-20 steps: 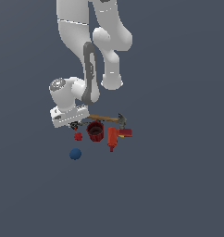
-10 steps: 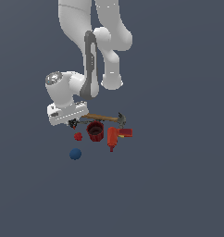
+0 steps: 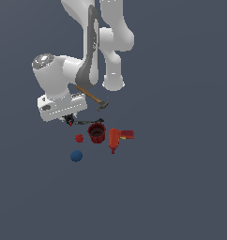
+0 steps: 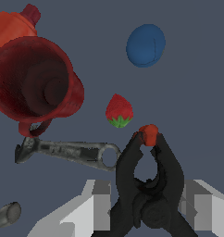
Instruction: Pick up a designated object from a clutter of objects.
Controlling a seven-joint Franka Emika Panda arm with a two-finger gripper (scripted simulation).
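Black clamp tool (image 4: 148, 180) sits between the lowered gripper's (image 4: 146, 203) fingers.

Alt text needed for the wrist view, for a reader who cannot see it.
A black clamp-like tool with red tips lies between the pale pincer fingers. Beyond it lie a thin grey wrench-like piece, a dark red cup, a strawberry and a blue ball.

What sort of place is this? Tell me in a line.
A simulated test scene, it seems: a plain grey floor without walls, flatly rendered clutter such as a cup, drill and ball, and one white arm.
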